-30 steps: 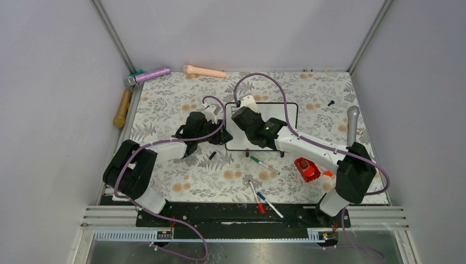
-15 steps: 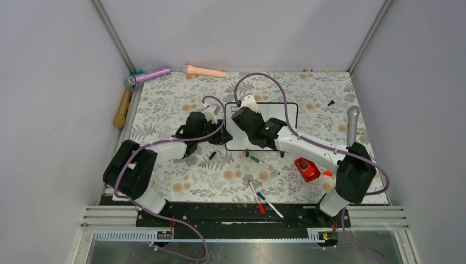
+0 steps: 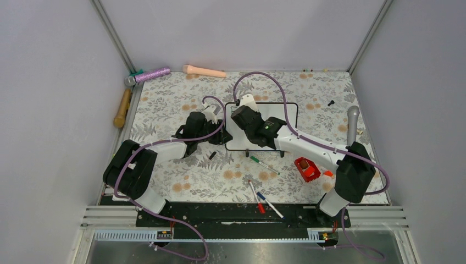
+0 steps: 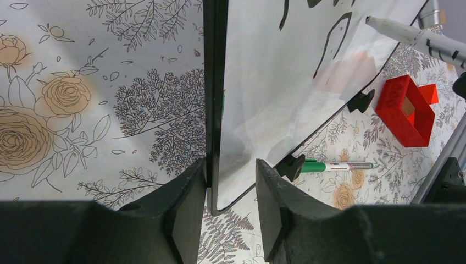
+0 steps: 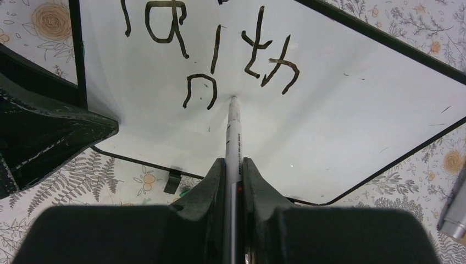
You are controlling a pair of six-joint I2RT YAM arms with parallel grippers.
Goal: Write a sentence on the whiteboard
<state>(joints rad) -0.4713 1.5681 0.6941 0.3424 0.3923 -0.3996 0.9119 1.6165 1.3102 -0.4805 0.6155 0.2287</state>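
While the right gripper [image 5: 233,165] clenched the marker [image 5: 234,132], tip at the mid-table [image 3: 165,99] whiteboard [image 5: 340,121] beneath the unfinished sentence [image 5: 220,49], the left gripper [image 4: 231,170] clamped its frame; slippage there would likely distort strokes.

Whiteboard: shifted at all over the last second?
No. The whiteboard sits at the same spot relative to the green marker in the top view.

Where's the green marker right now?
Top view: the green marker lies flat just off the near edge of the whiteboard, left of the red box.
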